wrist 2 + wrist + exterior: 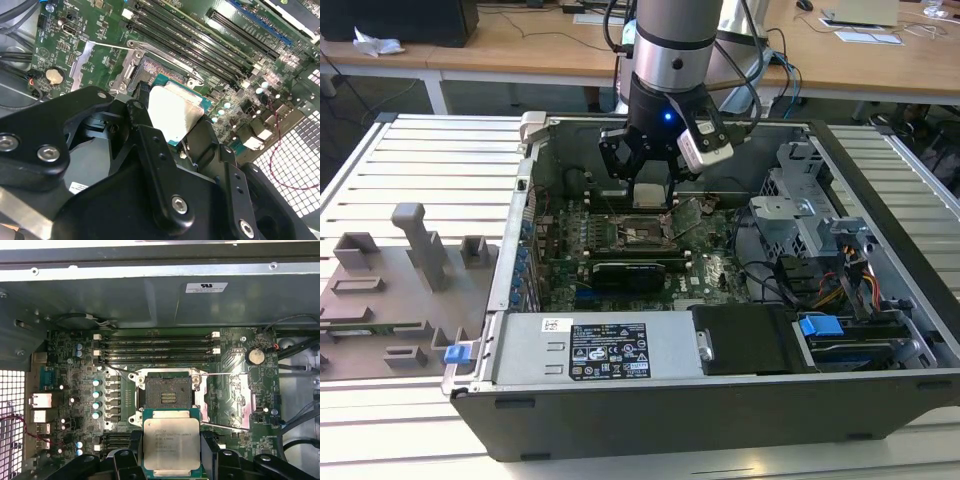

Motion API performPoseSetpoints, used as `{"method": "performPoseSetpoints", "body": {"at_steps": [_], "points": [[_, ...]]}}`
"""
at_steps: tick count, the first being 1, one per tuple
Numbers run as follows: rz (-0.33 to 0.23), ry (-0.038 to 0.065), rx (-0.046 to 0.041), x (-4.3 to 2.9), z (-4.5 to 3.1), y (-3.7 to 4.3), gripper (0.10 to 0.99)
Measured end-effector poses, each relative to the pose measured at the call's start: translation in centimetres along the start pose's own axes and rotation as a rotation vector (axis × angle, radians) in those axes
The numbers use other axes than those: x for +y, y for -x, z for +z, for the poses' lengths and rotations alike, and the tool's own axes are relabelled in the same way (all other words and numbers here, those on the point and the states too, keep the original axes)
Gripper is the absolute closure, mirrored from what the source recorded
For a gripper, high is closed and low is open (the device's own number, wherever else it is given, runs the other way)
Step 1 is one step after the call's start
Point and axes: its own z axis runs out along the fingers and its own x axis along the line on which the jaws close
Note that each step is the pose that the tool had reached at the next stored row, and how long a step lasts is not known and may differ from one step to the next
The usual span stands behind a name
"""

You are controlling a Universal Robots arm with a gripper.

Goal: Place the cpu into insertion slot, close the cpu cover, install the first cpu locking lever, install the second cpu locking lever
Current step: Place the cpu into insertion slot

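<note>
One square chip point(171, 445), its pale brushed-metal top edged in green, hangs clamped between the black fingers of the gripper point(651, 182), just short of the open socket point(168, 397) on the green board point(75, 390). Placement looks to be the step in hand. Seating likely calls for squaring the chip over the dark, silver-rimmed recess. The thin steel cover point(240, 400) lies swung aside.

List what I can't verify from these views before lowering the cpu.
1. Gap between cpu and insertion slot: the first wrist view looks straight down; in the exterior view the gripper, shut on the cpu, shows behind it, its height unclear.
2. Slot edge nearest the gripper: covered by the cpu in the first wrist view.
3. Slot pins: too small in both wrist views.
</note>
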Motion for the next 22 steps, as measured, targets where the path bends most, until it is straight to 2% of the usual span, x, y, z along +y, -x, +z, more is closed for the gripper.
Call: {"method": "performPoseSetpoints", "body": {"at_steps": [4,7,10,20,22], "points": [[0.010,0.000,-0.0009,0.00,0.00,0.00,0.541],[0.046,0.000,-0.0042,0.00,0.02,0.00,0.541],[0.135,0.002,-0.0121,0.00,0.03,0.00,0.541],[0.257,0.004,-0.0230,-0.01,0.06,0.00,0.541],[0.298,0.005,-0.0267,-0.01,0.08,0.00,0.541]]}}
